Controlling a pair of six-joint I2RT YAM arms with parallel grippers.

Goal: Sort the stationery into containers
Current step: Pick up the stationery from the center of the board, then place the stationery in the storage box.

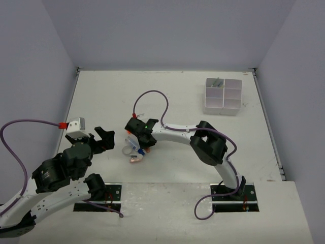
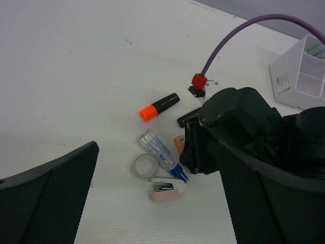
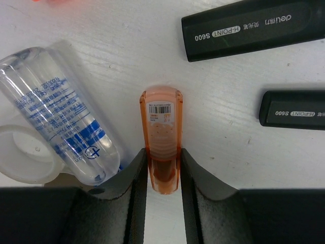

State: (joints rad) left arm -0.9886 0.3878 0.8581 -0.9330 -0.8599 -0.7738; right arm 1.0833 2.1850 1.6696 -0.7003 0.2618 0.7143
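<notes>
My right gripper [image 3: 162, 158] is down in the pile of stationery, its fingers pressed against both sides of a translucent orange piece [image 3: 161, 127] lying on the table. Beside it lie a clear tube with blue print [image 3: 61, 109], a clear tape roll [image 3: 20, 157] and two black highlighters [image 3: 249, 28], [image 3: 292, 109]. The left wrist view shows an orange-capped highlighter [image 2: 160, 106], the tube [image 2: 158, 154], the tape roll [image 2: 144, 166] and a pink piece [image 2: 167, 189]. My left gripper [image 1: 101, 137] hangs open, left of the pile, holding nothing. The white organiser box [image 1: 222, 96] stands far right.
The right arm's black wrist [image 2: 238, 127] and purple cable [image 2: 238, 35] sit over the right side of the pile. Grey walls close the table at the back and sides. The organiser [image 2: 299, 76] holds a few items in its far-left compartment.
</notes>
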